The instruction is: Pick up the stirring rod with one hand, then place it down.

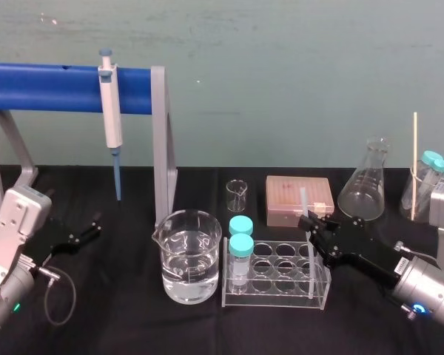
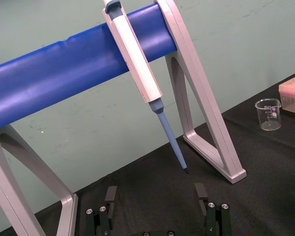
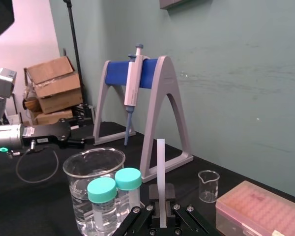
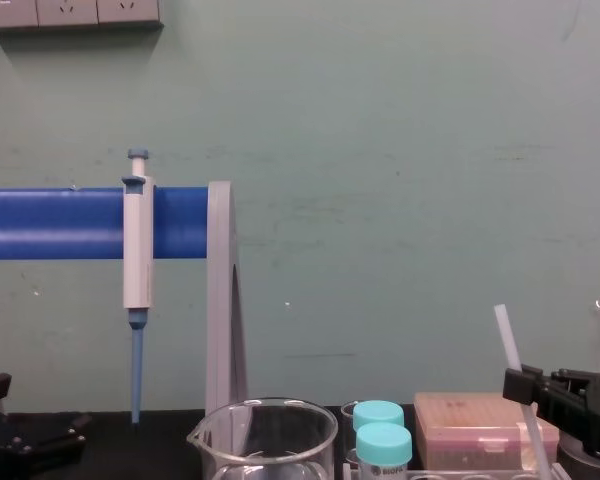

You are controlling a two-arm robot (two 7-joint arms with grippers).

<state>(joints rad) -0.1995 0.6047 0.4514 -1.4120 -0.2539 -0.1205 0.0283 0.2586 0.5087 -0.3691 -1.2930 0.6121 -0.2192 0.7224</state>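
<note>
The stirring rod [image 1: 303, 201], judged light, stiff, slippery and brittle, is clamped mid-shaft between the jaws of the right gripper [image 1: 309, 222]; the left gripper [image 2: 155, 192] is parked at the table's left, jaws wide.

No legible text, labels or numbers.

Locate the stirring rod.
Head view, robot's right of centre: the stirring rod stands nearly upright, clamped in the right pincer, at the tube rack's right end, just before the pink tip box.
</note>
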